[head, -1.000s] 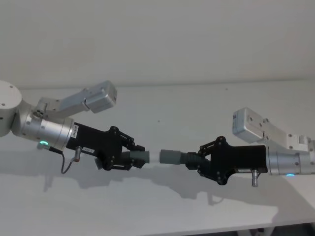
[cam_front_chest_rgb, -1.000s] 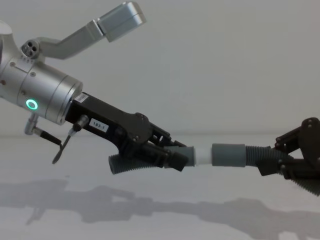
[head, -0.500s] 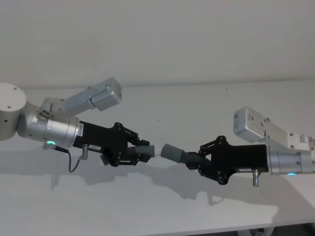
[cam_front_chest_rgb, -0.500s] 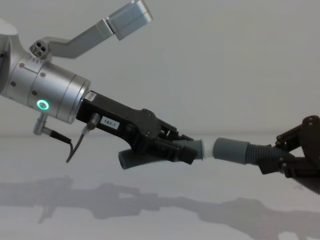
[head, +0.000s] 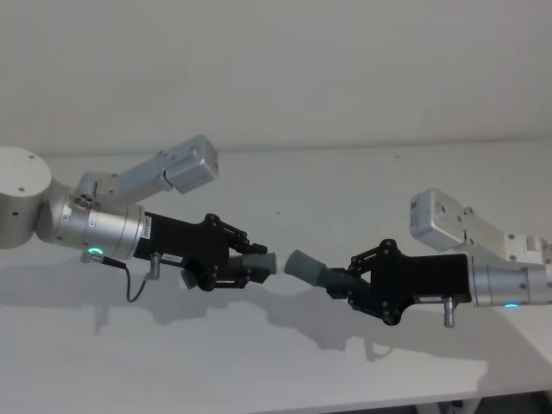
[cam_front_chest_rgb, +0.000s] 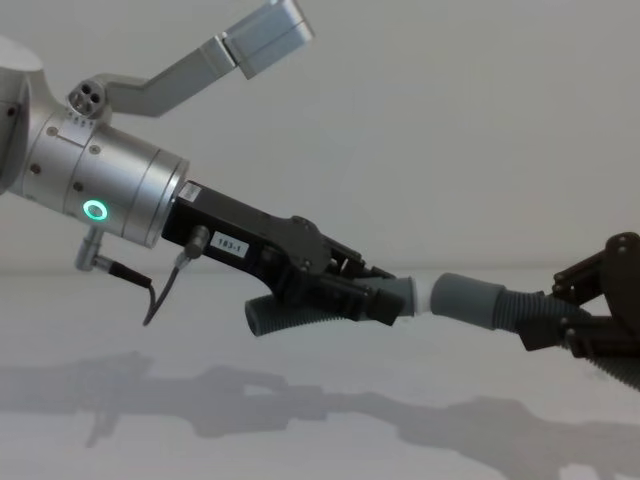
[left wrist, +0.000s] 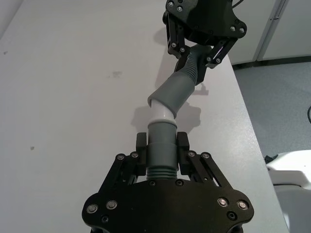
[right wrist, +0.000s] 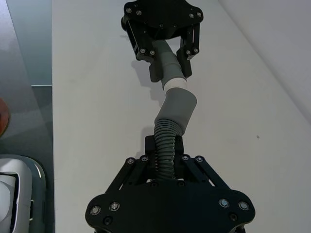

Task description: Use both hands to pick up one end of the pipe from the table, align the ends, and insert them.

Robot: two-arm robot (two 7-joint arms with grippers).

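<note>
Both pipe pieces hang above the white table [head: 345, 185]. My left gripper [head: 247, 263] is shut on the ribbed piece just behind its white tip [head: 278, 263]. That piece's loose tail [cam_front_chest_rgb: 285, 318] hangs below the gripper. My right gripper [head: 347, 282] is shut on the ribbed hose [right wrist: 165, 138] of the other piece. Its smooth grey cuff [head: 304, 266] slants up toward the left gripper. The white tip [left wrist: 160, 114] sits partly inside the cuff's [left wrist: 172, 92] mouth, with a white band showing. The two pieces meet at an angle, not in a straight line.
The table's front edge [head: 483, 395] runs close below the right arm. In the left wrist view the table ends beside the right gripper [left wrist: 201, 46], with grey floor [left wrist: 272, 107] beyond. Open table surface lies under both arms.
My left gripper has moved right toward the right one, and the white tip has closed the gap and entered the cuff. The cuff has tilted upward. The right gripper has barely moved.
</note>
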